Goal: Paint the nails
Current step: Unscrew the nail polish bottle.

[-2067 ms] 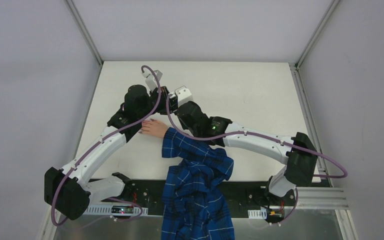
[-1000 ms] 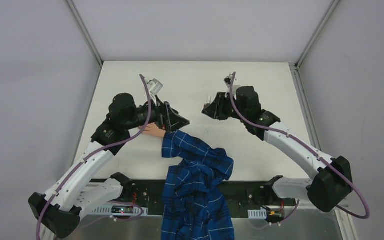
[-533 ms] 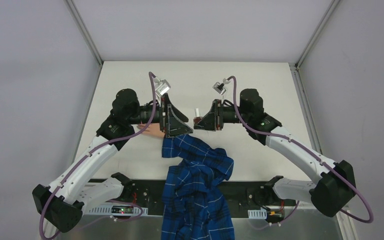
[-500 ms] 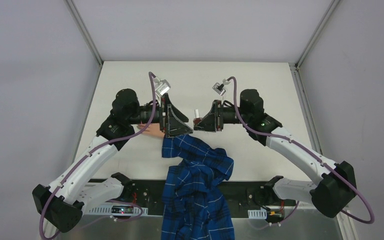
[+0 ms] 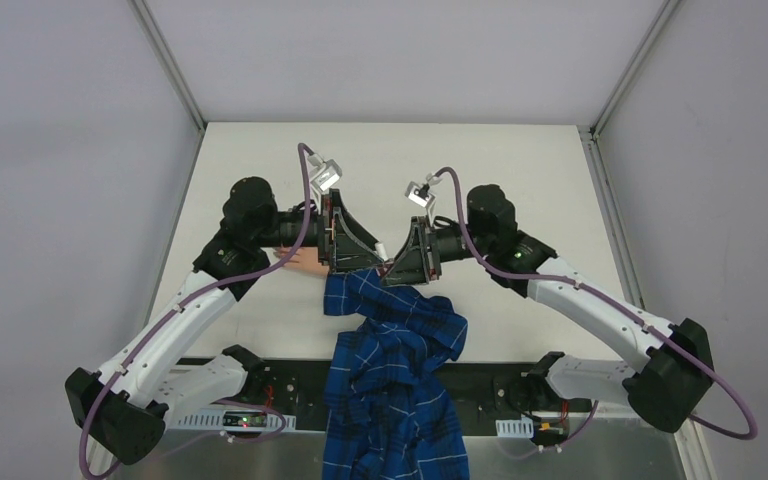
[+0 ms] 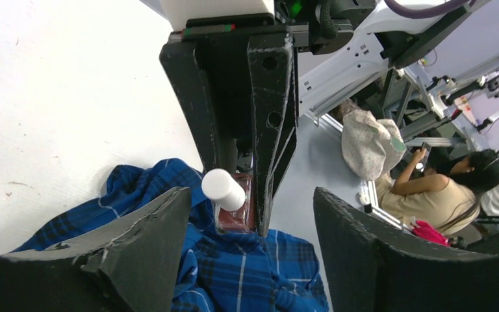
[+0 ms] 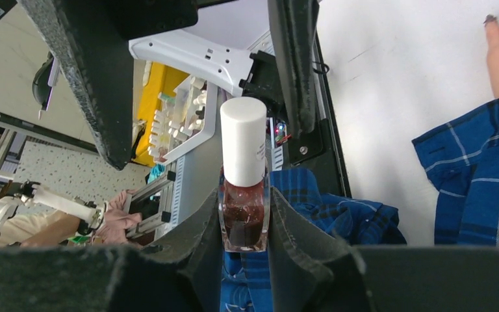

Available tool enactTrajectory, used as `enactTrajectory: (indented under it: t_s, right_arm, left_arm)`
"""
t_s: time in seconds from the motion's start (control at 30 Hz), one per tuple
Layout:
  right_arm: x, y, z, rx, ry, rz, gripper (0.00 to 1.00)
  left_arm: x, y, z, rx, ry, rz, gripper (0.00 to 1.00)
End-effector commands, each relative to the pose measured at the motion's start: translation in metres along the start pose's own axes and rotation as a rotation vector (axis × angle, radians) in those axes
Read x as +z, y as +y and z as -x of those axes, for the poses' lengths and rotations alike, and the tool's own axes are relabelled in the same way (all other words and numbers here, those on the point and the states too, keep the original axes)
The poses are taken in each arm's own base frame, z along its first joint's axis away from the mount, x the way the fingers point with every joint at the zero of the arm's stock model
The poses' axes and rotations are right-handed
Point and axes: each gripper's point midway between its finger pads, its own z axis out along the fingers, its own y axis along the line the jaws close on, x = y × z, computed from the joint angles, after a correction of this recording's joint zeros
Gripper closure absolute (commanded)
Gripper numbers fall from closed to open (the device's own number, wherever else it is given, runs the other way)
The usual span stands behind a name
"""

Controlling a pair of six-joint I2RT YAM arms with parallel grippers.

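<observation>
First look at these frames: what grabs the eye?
The right pincer is shut on a polish bottle of dark red polish with a white cap, held above the middle of the table. The left pincer faces it, jaws open either side of the cap. Beneath them a blue plaid sleeve ends in a pale hand.

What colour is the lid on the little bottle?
White. The lid on the bottle shows best in the right wrist view.
</observation>
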Motion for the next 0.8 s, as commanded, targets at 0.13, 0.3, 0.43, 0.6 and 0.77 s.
enactTrajectory:
  t_s: [0.13, 0.3, 0.43, 0.6, 0.77]
  right_arm:
    - [0.003, 0.021, 0.013, -0.082, 0.012, 0.064, 1.0]
    - [0.004, 0.023, 0.014, -0.09, 0.016, 0.072, 1.0]
    - [0.004, 0.023, 0.014, -0.091, 0.021, 0.07, 1.0]
    - [0.005, 0.02, 0.011, -0.082, 0.029, 0.064, 1.0]
    - [0.004, 0.019, 0.009, -0.078, 0.034, 0.06, 1.0]
  left_arm:
    - [0.002, -0.027, 0.005, 0.076, 0.02, -0.115, 0.46]
    - [0.007, -0.025, 0.0, 0.055, 0.043, -0.125, 0.48]
    - [0.009, -0.025, -0.001, 0.049, 0.048, -0.127, 0.6]
    - [0.01, -0.023, -0.001, 0.043, 0.042, -0.115, 0.7]
    - [0.011, -0.019, 0.0, 0.031, 0.033, -0.098, 0.56]
